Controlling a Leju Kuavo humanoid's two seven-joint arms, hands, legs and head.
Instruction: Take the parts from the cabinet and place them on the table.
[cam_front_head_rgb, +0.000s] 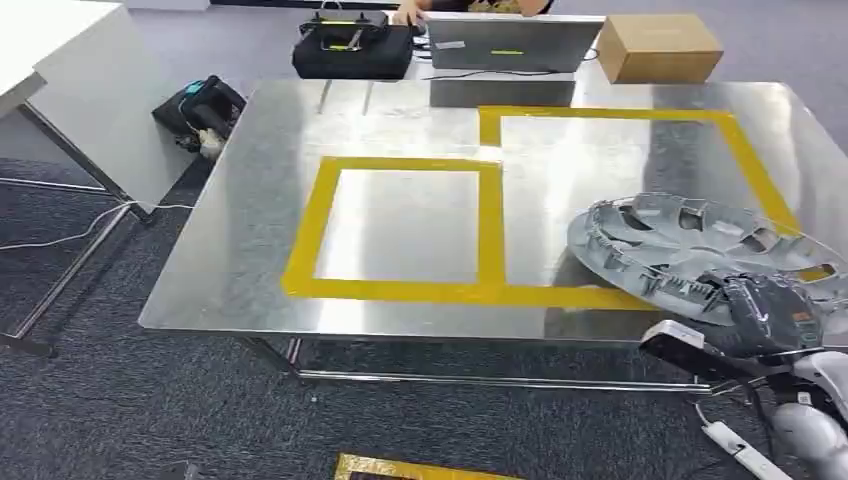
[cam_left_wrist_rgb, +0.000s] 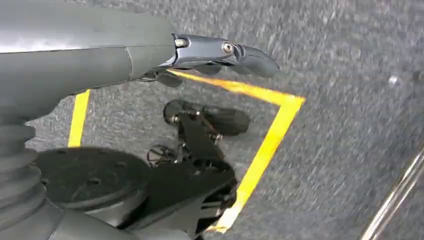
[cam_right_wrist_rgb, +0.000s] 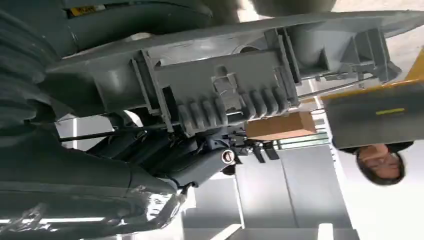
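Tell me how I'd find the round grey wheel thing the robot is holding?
Look at the big shiny metal table with yellow tape squares on it. Go to its near right corner, where the robot's right hand grips the edge of a hubcap. It's the only round thing on the table: silver-grey plastic with cut-out holes, unlike the laptop and cardboard box beyond the far end.
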